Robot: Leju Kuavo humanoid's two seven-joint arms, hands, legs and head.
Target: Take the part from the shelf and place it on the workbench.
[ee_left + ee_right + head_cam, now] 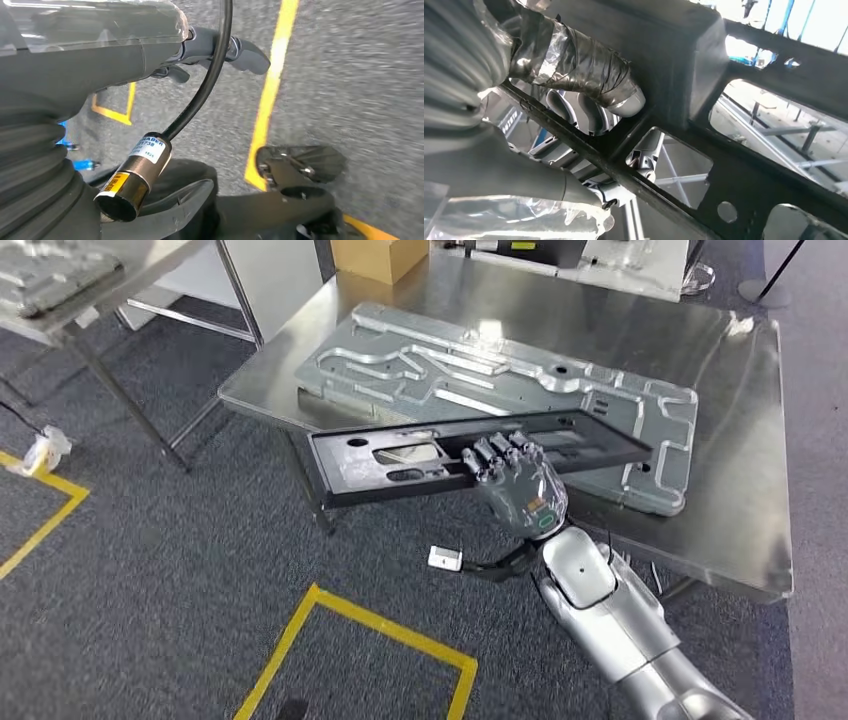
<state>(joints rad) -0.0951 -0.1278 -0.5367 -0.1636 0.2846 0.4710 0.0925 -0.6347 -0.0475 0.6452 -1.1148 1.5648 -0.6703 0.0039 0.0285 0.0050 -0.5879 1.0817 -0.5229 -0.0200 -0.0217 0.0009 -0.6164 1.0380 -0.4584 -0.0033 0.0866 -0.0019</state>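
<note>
My right hand grips the long black frame part near its middle, over the worktop's near edge. It looks stiff and light, and balanced mid-length. My left hand is open and empty.

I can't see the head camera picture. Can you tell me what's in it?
The robot's right hand holds a long black frame part over the near edge of a shiny metal workbench. A big grey machined metal plate lies on the workbench behind it, and yellow tape lines mark the dark carpet below.
</note>
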